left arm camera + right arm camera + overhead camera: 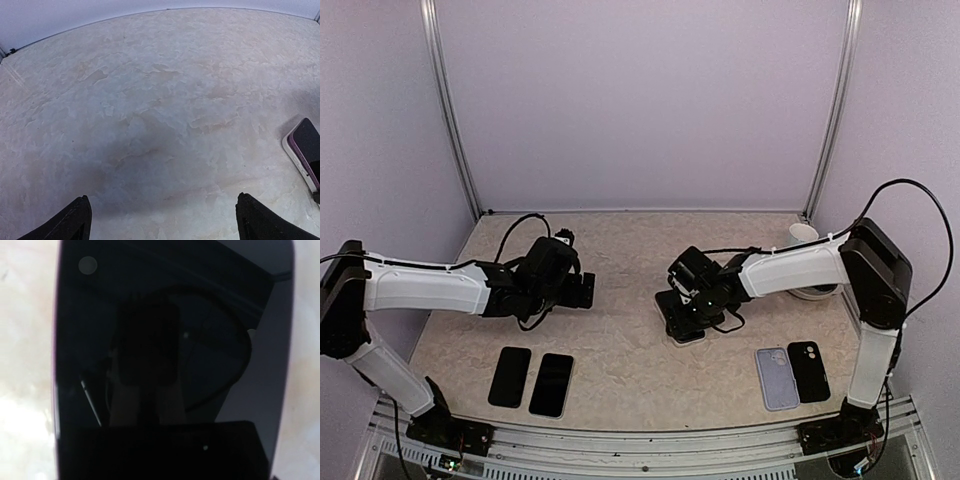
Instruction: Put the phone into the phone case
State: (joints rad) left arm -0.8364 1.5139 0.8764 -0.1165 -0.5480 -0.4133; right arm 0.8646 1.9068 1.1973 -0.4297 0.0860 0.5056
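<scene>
A phone (170,330) with a dark screen and a purple edge lies face up in a pale case at the table's middle; its screen fills the right wrist view. The phone in its case also shows in the left wrist view (304,150) and in the top view (687,333). My right gripper (682,315) is down on the phone; its fingers are apart, gripping it by its sides. My left gripper (582,290) is open and empty, low over bare table (162,217), left of the phone.
Two more dark phones (510,376) (551,384) lie near the front left. A lilac case (772,378) and a black case (808,370) lie at the front right. A white cup (804,235) stands at the back right by the wall.
</scene>
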